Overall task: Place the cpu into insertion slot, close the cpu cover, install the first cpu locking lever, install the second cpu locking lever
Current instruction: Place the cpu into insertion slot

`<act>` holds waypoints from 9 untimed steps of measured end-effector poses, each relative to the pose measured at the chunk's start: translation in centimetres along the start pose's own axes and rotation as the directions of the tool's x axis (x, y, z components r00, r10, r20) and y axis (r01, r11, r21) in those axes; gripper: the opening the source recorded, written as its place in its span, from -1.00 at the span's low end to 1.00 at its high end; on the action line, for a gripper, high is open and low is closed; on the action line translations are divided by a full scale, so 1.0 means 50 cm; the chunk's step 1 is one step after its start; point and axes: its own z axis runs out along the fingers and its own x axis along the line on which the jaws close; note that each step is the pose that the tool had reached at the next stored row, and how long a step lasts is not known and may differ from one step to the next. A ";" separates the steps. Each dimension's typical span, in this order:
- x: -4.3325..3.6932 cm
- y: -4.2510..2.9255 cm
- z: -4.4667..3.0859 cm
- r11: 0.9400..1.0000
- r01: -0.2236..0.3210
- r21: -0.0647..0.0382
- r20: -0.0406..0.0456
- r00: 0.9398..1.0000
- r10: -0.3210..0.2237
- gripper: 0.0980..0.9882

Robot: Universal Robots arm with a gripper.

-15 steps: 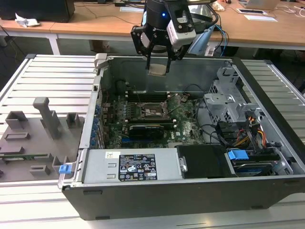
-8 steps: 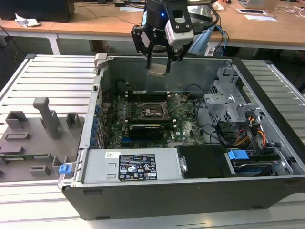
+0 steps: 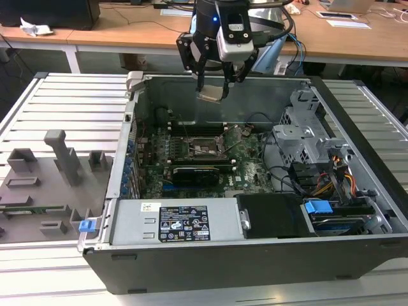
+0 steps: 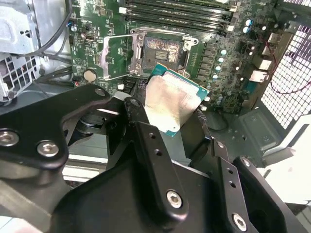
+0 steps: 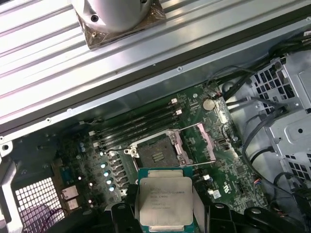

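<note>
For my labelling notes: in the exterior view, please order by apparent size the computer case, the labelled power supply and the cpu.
1. computer case
2. power supply
3. cpu, in the gripper above the case; possibly nearer the camera, yet plainly smallest.

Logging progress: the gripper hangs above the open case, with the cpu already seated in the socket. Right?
No. The first wrist view shows the cpu clamped in the gripper's jaws, above the bare socket. The gripper does hang above the open case.
</note>
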 end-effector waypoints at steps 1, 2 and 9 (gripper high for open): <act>0.000 0.000 0.000 1.000 -0.007 0.000 0.001 1.000 0.007 -0.03; 0.000 0.000 0.000 1.000 -0.012 0.000 0.001 1.000 0.012 -0.03; 0.001 -0.001 0.001 0.998 -0.058 -0.001 0.005 0.998 0.058 -0.03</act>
